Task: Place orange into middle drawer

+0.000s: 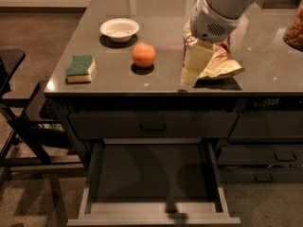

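Here, orange (143, 55) sits left of end effector (188, 79).

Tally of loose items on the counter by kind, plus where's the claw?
Orange: 1
Bowl: 1
Sponge: 1
Snack bag: 1
Brown thing cut off at right edge: 1
Total: 5
Claw: over counter's front edge, by the snack bag.

Claw (189, 75) near orange (143, 55), over countertop (116, 77)
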Controlling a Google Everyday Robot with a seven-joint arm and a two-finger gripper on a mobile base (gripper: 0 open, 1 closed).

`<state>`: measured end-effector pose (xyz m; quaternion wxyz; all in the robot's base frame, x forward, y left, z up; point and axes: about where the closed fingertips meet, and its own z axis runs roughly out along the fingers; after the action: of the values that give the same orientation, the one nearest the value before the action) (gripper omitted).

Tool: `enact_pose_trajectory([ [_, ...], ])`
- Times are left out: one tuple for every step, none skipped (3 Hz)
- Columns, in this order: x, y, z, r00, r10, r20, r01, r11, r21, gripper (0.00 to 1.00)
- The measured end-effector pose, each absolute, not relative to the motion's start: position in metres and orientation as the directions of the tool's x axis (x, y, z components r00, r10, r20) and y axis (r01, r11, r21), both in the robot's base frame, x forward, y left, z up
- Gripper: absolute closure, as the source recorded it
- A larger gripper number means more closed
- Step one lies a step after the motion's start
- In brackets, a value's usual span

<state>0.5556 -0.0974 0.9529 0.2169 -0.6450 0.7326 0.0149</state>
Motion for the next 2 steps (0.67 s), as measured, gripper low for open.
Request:
enact_pose_trajectory([
  [0.5564, -0.0970, 0.9525, -0.073, -0.938, -0.338, -0.952, 0.167, -0.258, 0.00],
  [0.5645, -0.0957, 0.9446, -0.091, -0.909, -0.407, -0.944, 0.209, -0.256, 0.00],
])
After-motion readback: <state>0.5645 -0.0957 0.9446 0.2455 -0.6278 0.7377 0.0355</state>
